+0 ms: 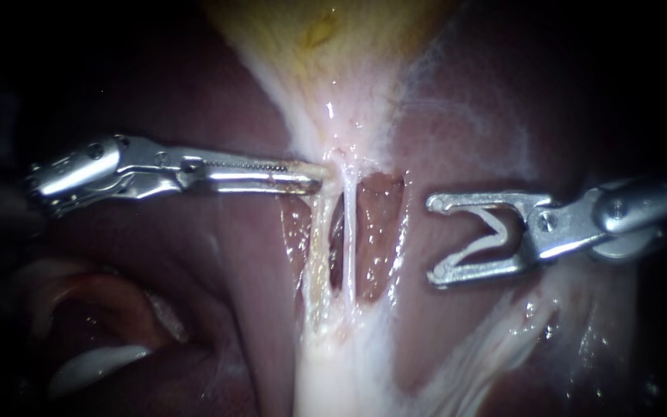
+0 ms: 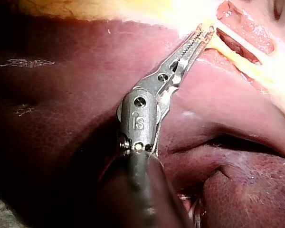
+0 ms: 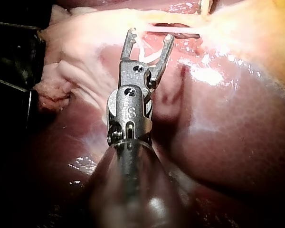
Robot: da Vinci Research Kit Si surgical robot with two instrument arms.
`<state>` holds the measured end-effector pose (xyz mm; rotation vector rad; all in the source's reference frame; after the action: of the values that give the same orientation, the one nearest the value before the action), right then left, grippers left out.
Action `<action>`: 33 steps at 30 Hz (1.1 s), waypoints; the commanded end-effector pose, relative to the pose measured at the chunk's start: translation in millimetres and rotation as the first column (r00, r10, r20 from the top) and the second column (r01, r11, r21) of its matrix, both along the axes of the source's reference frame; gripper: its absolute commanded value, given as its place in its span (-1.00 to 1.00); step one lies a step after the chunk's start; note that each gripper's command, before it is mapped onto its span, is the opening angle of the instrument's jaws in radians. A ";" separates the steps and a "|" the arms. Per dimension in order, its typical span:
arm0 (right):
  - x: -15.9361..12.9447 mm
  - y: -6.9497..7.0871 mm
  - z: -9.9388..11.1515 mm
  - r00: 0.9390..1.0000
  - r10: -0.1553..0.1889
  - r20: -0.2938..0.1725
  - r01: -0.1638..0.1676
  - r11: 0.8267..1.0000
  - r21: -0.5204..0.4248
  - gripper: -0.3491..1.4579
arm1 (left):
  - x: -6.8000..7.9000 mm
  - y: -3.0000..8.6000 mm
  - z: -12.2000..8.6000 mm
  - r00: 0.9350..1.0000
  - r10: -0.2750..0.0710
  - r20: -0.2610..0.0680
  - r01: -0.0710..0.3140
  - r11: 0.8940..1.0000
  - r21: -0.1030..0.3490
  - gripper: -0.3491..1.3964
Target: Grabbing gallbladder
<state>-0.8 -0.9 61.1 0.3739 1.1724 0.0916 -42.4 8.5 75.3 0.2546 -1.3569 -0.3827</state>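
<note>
Bright centre, black shadow at the edges; glare on the gallbladder [image 2: 85, 8]; wet glints on the liver [image 3: 228, 133]

Count: 2 instruments, the left instrument [image 1: 314, 176] and the right instrument [image 1: 435, 239], one on each side of the tissue below the gallbladder [image 1: 326, 38]. There is 1 gallbladder and 1 liver [image 1: 225, 255] around it. 2 tubes run down from the gallbladder's narrow end, a thicker yellowish tube [image 1: 316, 239] and a thin white tube [image 1: 347, 232] just beside it, plus 2 dark red openings [image 1: 376, 224] alongside them.
</note>
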 end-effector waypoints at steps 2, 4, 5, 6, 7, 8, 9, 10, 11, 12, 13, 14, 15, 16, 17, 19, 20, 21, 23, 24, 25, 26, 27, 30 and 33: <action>0.0 0.0 0.0 1.000 0.000 0.000 0.000 1.000 0.000 -0.12 | 0.2 0.0 0.1 1.000 0.002 -0.008 -0.002 1.000 0.002 -1.00; 0.0 0.0 -0.1 1.000 0.000 0.000 0.000 1.000 0.000 -0.12 | 0.6 0.0 0.1 1.000 0.004 -0.014 -0.004 1.000 0.003 -1.00; 0.0 0.0 -0.1 1.000 0.000 0.000 0.000 1.000 0.000 -0.12 | 0.8 0.0 0.1 1.000 0.004 -0.014 -0.004 1.000 0.003 -1.00; 0.0 0.0 -0.1 1.000 0.000 0.000 0.000 1.000 0.000 -0.12 | 1.0 0.0 0.1 1.000 0.007 -0.016 -0.006 1.000 0.004 -1.00; 0.0 0.0 -0.1 1.000 0.000 0.000 0.000 1.000 0.000 -0.12 | 1.1 0.0 0.0 1.000 0.004 -0.018 -0.004 1.000 0.004 -1.00; 0.0 0.0 -0.1 1.000 0.000 0.000 0.000 1.000 0.000 -0.12 | 1.1 0.0 -0.1 1.000 0.006 -0.020 -0.006 1.000 0.005 -1.00; 0.0 0.0 -0.1 1.000 0.000 0.000 0.000 1.000 0.000 -0.12 | 1.2 0.1 -0.3 1.000 0.006 -0.020 -0.006 1.000 0.006 -1.00; 0.0 0.0 -0.1 1.000 0.000 0.000 0.000 1.000 0.000 -0.12 | 1.2 0.1 -0.5 1.000 0.007 -0.019 -0.006 1.000 0.007 -1.00; 0.0 0.0 -0.1 1.000 0.000 0.000 0.000 1.000 0.000 -0.12 | 1.2 0.1 -0.7 1.000 0.006 -0.020 -0.006 1.000 0.008 -1.00; 0.0 0.0 -0.1 1.000 0.000 0.000 0.000 1.000 0.000 -0.12 | 1.2 0.0 -0.9 1.000 0.005 -0.020 -0.005 1.000 0.008 -1.00; 0.0 0.0 -0.1 1.000 0.000 0.000 0.000 1.000 0.000 -0.12 | 1.2 -0.1 -1.1 1.000 0.002 -0.022 -0.002 1.000 0.008 -1.00; 0.0 0.0 -0.1 1.000 0.000 0.000 0.000 1.000 0.000 -0.12 | 1.1 -0.2 -1.2 1.000 0.003 -0.023 -0.003 1.000 0.003 -1.00; 0.0 0.0 -0.1 1.000 0.000 0.000 0.000 1.000 0.000 -0.13 | 1.1 -0.2 -1.3 1.000 0.002 -0.023 -0.002 1.000 0.003 -1.00; 0.0 0.0 -0.1 1.000 0.000 0.000 0.000 1.000 0.000 -0.13 | 1.0 -0.3 -1.5 1.000 -0.003 -0.023 0.003 1.000 0.020 -1.00; 0.0 0.0 -0.1 1.000 0.000 0.000 0.000 1.000 0.000 -0.13 | 1.0 -0.3 -1.6 1.000 -0.006 -0.022 0.006 0.999 0.032 -1.00; 0.0 0.0 -0.1 1.000 0.000 0.000 0.000 1.000 0.000 -0.13 | 1.0 -0.3 -1.7 1.000 -0.006 -0.022 0.006 0.999 0.033 -1.00; 0.0 0.0 -0.1 1.000 0.000 0.000 0.000 1.000 0.000 -0.13 | 1.0 -0.3 -1.7 1.000 -0.007 -0.021 0.007 0.999 0.039 -1.00; 0.0 0.0 -0.1 1.000 0.000 0.000 0.000 1.000 0.000 -0.13 | 1.1 -0.2 -1.8 1.000 -0.006 -0.021 0.007 0.999 0.039 -1.00; 0.0 0.0 -0.1 1.000 0.000 0.000 0.000 1.000 0.000 -0.13 | 1.2 -0.2 -1.9 1.000 -0.007 -0.020 0.008 0.999 0.045 -1.00; 0.0 0.0 -0.1 1.000 0.000 0.000 0.000 1.000 0.000 -0.13 | 1.2 -0.2 -1.9 1.000 -0.007 -0.020 0.008 0.999 0.046 -1.00; 0.0 0.0 -0.1 1.000 0.000 0.000 0.000 1.000 0.000 -0.13 | 1.2 -0.2 -2.0 1.000 -0.007 -0.020 0.008 0.999 0.046 -1.00; 0.0 0.0 -0.1 1.000 0.000 0.000 0.000 1.000 0.000 -0.13 | 1.3 -0.2 -2.1 1.000 -0.007 -0.020 0.008 0.999 0.046 -1.00; 0.0 0.0 -0.1 1.000 0.000 0.000 0.000 1.000 0.000 -0.13 | 1.4 -0.2 -2.2 1.000 -0.010 -0.021 0.011 0.999 0.052 -1.00; 0.0 0.0 -0.1 1.000 0.000 0.000 0.000 1.000 0.000 -0.13 | 2.0 0.0 -2.8 1.000 -0.012 -0.022 0.013 0.998 0.055 -1.00; 0.0 0.0 -0.1 1.000 0.000 0.000 0.000 1.000 0.000 -0.13 | 2.8 0.3 -3.7 1.000 -0.015 -0.027 0.017 0.998 0.060 -1.00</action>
<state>-0.8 -0.9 61.0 0.3741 1.1723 0.0923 -39.3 9.0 71.3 0.2868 -1.3238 -0.4422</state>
